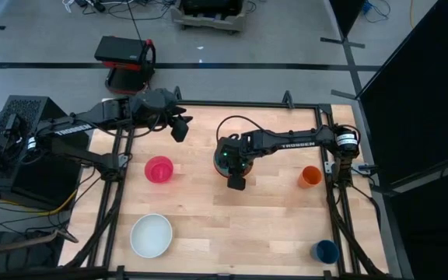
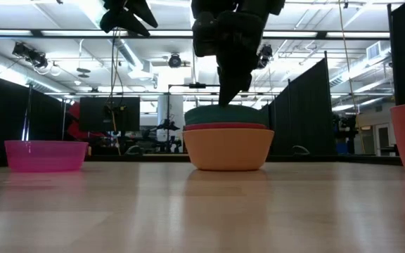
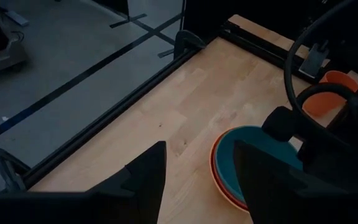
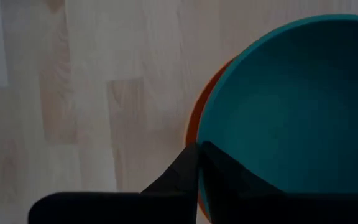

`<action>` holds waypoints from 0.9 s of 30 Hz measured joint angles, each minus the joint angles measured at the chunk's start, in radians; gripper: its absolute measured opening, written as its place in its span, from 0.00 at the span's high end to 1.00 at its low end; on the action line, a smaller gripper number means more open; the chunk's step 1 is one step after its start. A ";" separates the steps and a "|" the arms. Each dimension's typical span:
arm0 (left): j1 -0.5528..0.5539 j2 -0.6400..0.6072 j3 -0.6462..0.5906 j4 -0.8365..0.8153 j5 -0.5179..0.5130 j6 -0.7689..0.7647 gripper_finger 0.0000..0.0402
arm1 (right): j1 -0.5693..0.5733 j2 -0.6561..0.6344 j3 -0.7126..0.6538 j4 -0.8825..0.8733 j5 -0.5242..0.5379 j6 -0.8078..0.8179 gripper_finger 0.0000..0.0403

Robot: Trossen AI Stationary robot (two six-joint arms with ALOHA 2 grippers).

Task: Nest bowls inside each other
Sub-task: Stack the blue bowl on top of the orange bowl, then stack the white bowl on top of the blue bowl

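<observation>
A teal bowl (image 2: 223,114) sits in a red-orange bowl (image 2: 227,127), which sits in a wide yellow-orange bowl (image 2: 228,149) at mid-table. My right gripper (image 4: 199,152) comes down on the near side of this stack and is shut on the teal bowl's rim. A pink bowl (image 1: 159,169) rests on its base to the stack's left. Toward the near left, a white bowl (image 1: 151,235) also rests on its base. My left gripper (image 3: 197,180) hangs open and empty, high over the table's far left. My right gripper pinches the teal bowl's rim (image 4: 205,134) at its near side, one finger inside the bowl and one outside. The fingers come from above, slanting steeply down. The teal bowl sits upright in the red-orange bowl (image 4: 191,124).
A small orange cup (image 1: 310,176) stands near the right edge, and a dark blue cup (image 1: 325,250) stands at the near right corner. A black frame (image 1: 208,103) runs around the table. Bare wood lies between the stack and the near edge.
</observation>
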 joint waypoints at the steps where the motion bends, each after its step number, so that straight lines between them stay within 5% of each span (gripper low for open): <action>1: 0.000 0.000 0.000 0.000 0.000 0.000 0.57 | 0.000 0.000 0.001 0.000 0.000 0.000 1.00; 27: 0.000 -0.003 0.000 -0.027 0.005 0.025 0.57 | -0.049 -0.097 0.001 0.001 0.009 0.037 0.67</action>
